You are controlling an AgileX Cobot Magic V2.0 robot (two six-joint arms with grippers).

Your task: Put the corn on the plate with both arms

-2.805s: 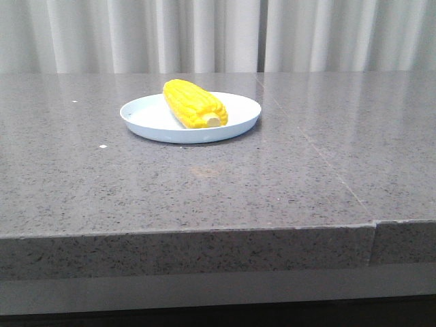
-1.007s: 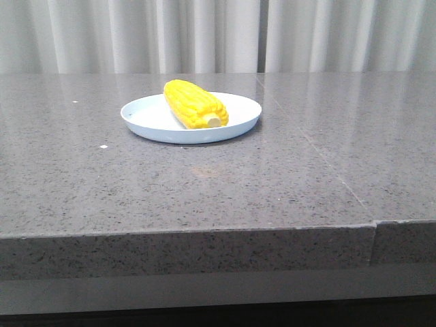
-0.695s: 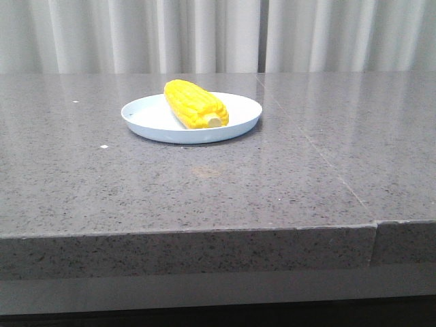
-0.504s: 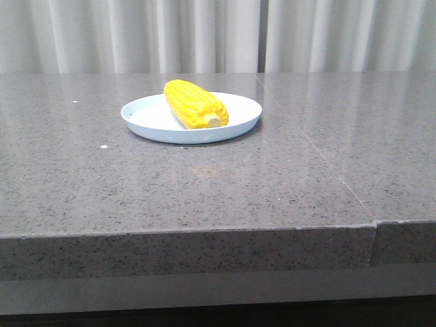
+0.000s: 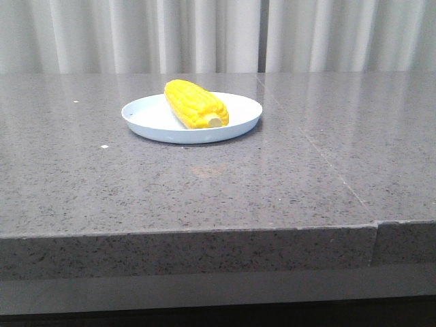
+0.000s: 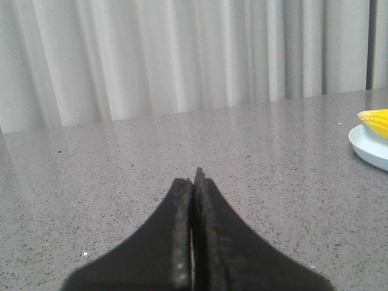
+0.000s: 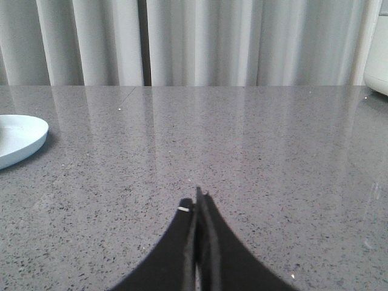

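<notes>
The yellow corn (image 5: 195, 103) lies on the pale bluish-white plate (image 5: 153, 120) toward the back of the grey stone table, its pale stub end facing the front. Neither gripper shows in the front view. In the left wrist view my left gripper (image 6: 193, 179) is shut and empty, well above the table; the plate's rim (image 6: 366, 145) and the corn's tip (image 6: 376, 120) show far off to one side. In the right wrist view my right gripper (image 7: 197, 199) is shut and empty; the plate's edge (image 7: 21, 138) shows off to the other side.
The grey speckled table (image 5: 218, 184) ends in a thick front edge, with a seam (image 5: 374, 225) at the right. Pale curtains hang behind it. A white object (image 7: 379, 54) stands at the far edge of the right wrist view.
</notes>
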